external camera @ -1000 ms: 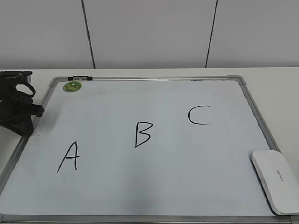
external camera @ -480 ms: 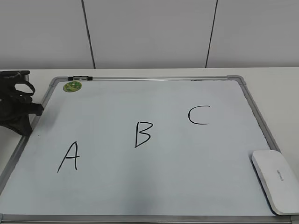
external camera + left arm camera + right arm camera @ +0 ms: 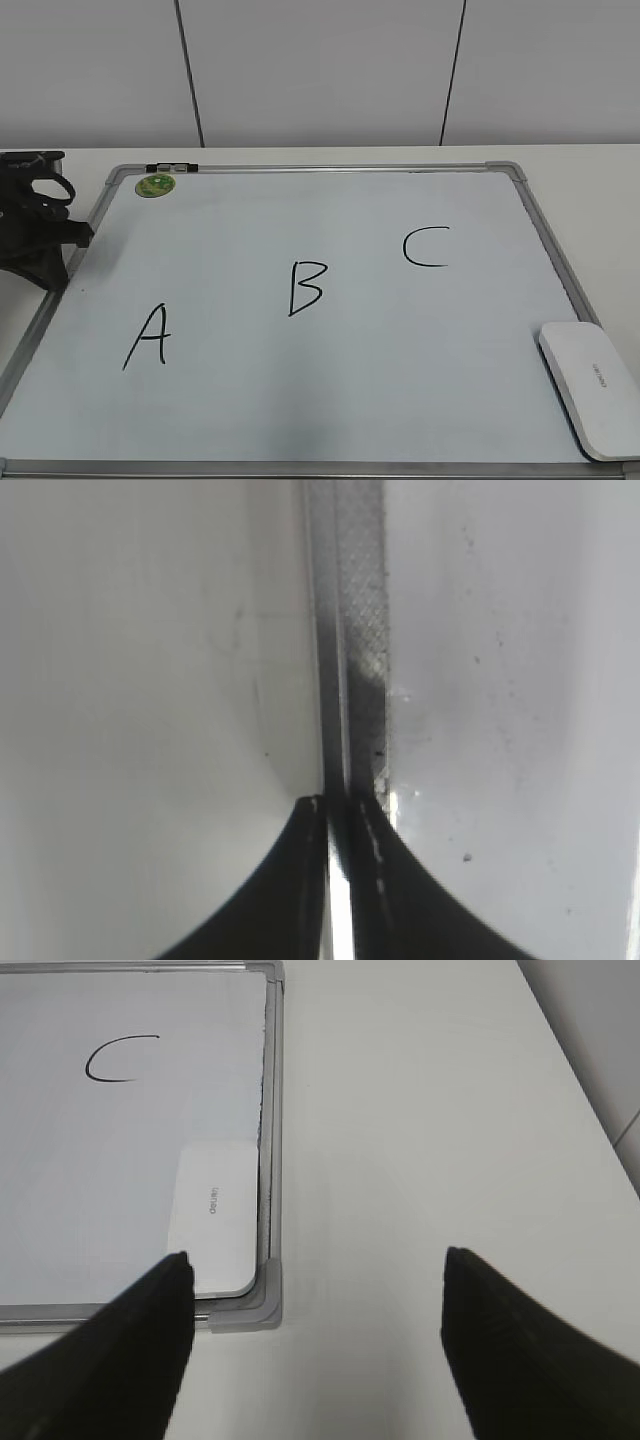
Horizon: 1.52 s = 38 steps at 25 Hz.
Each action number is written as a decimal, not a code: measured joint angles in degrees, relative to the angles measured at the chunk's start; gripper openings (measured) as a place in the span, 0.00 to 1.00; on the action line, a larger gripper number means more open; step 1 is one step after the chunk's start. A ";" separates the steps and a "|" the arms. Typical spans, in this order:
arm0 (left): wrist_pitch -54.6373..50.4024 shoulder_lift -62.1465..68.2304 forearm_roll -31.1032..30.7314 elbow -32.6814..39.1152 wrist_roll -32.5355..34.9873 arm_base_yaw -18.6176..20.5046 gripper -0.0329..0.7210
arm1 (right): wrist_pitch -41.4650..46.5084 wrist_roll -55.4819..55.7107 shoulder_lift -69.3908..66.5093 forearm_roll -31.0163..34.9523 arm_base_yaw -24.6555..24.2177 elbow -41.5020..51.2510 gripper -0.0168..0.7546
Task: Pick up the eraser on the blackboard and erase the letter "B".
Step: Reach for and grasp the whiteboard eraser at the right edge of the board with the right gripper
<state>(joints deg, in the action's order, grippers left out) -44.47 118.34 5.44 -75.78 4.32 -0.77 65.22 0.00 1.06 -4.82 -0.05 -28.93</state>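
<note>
Left gripper point(image 3: 340, 810) rests at the board's point(image 3: 330, 168) left frame, fingers closed on it. On the board, A point(image 3: 148, 337), then B point(image 3: 305, 288) at centre, then C point(image 3: 426, 247); B is unerased. Eraser point(image 3: 593, 387) lies flat in the near right corner, against the frame. Right gripper point(image 3: 315, 1270) hovers off that corner, fingers wide apart, empty.

Judgement: the pick-up is not yet begun. Centre the right gripper over the eraser, straddle its short sides, and keep clear of the frame rail.

The right wrist view shows the eraser tight against the rail; the exterior view alone shows B
</note>
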 joint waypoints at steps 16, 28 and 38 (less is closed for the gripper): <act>-0.25 0.00 0.00 -0.04 0.00 0.00 0.06 | 1.02 -2.20 -34.80 4.82 0.00 -10.25 0.79; -0.38 0.00 0.13 -0.13 0.00 0.00 0.06 | -2.10 -7.16 -51.65 12.68 0.20 -10.25 0.79; -0.74 0.22 0.17 -0.31 0.00 0.00 0.06 | -5.34 -7.59 -58.32 15.14 0.24 -12.84 0.79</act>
<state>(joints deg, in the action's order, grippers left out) -45.20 118.56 5.61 -76.09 4.32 -0.77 59.88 -7.59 -57.26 10.32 0.18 -41.77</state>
